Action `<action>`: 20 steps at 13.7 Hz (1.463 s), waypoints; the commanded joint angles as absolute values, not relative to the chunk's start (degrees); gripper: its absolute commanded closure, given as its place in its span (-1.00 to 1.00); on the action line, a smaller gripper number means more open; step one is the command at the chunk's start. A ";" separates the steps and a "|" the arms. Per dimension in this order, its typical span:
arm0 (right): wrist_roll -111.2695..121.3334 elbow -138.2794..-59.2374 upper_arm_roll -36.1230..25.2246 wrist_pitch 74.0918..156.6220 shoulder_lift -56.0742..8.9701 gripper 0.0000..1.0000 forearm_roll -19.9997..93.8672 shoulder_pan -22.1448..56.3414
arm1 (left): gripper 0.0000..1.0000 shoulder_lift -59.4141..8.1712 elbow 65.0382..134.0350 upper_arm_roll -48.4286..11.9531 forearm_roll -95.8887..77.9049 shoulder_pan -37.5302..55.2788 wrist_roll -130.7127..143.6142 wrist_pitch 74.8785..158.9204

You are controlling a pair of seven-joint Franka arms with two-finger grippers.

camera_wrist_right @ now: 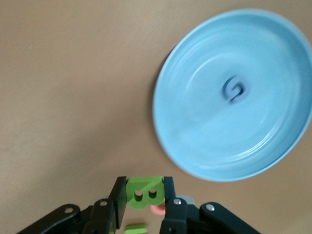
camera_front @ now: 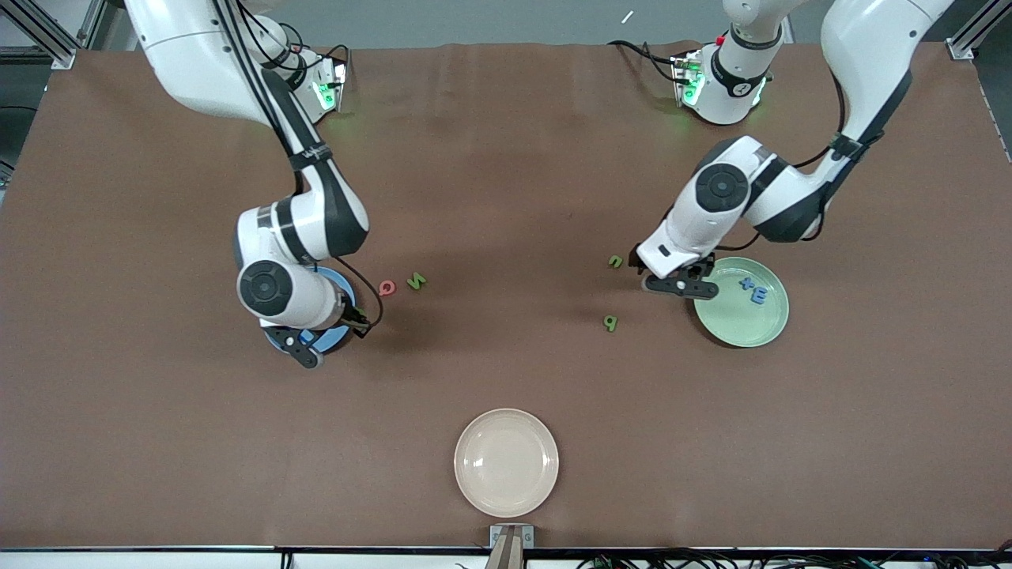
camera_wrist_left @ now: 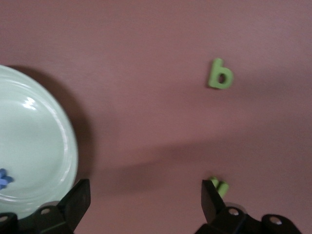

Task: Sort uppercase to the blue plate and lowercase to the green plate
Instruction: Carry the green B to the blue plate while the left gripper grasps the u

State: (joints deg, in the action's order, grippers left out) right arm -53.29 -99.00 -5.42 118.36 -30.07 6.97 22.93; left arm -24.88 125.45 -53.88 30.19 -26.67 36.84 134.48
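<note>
We see a matte brown cloth-covered table [camera_front: 506, 197]. The right gripper [camera_wrist_right: 141, 200] has its fingers clamped on a chunky green foam letter B [camera_wrist_right: 144, 191], held in the air beside the glossy round blue plate [camera_wrist_right: 234, 95], where a flat blue G [camera_wrist_right: 236, 89] lies. A red Q [camera_front: 387, 288] and green N [camera_front: 416, 280] lie on open cloth beside that plate. The left gripper [camera_wrist_left: 146, 207], fingers spread wide and holding nothing, hangs at the rim of the smooth mint green plate [camera_front: 743, 328], which carries a blue x [camera_front: 745, 281] and a blue three-pronged letter [camera_front: 758, 295]. The green n [camera_front: 615, 261] lies just beside one finger; the green p-like letter [camera_wrist_left: 220, 74] lies in open room nearer the camera. A cream plate [camera_front: 506, 462] sits well apart.
</note>
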 commanded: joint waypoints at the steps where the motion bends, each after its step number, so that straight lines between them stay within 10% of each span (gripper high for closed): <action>1: -51.42 -103.70 -4.92 119.09 -27.34 0.99 5.19 21.62 | -0.99 -28.28 124.81 -53.96 31.28 -24.10 42.94 134.21; 8: -51.24 -116.53 -5.01 131.56 -24.26 0.99 3.34 20.13 | -0.95 -35.15 124.45 -50.54 39.63 -17.67 63.70 137.20; 12: -51.24 -118.21 -5.01 134.39 -24.70 0.90 3.34 19.34 | -0.61 -36.65 125.07 -50.54 40.87 -17.49 68.90 137.20; 13: -50.98 -118.04 -5.01 134.12 -24.70 0.66 3.34 19.16 | -0.55 -37.17 125.16 -50.45 40.87 -17.49 69.43 137.28; 15: -49.14 -117.77 -5.01 133.68 -24.70 -0.83 3.34 18.11 | -0.43 -37.27 125.16 -49.66 41.31 -16.62 70.57 137.20; 20: -52.62 -110.40 -4.75 123.15 -24.26 -1.00 4.57 18.28 | -0.19 -38.05 125.16 -49.13 42.27 -16.08 71.81 137.29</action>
State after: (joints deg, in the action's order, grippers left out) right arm -50.30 -112.87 -5.61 127.45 -25.89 4.29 18.97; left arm -37.56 125.30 -49.43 40.24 -16.39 70.15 137.01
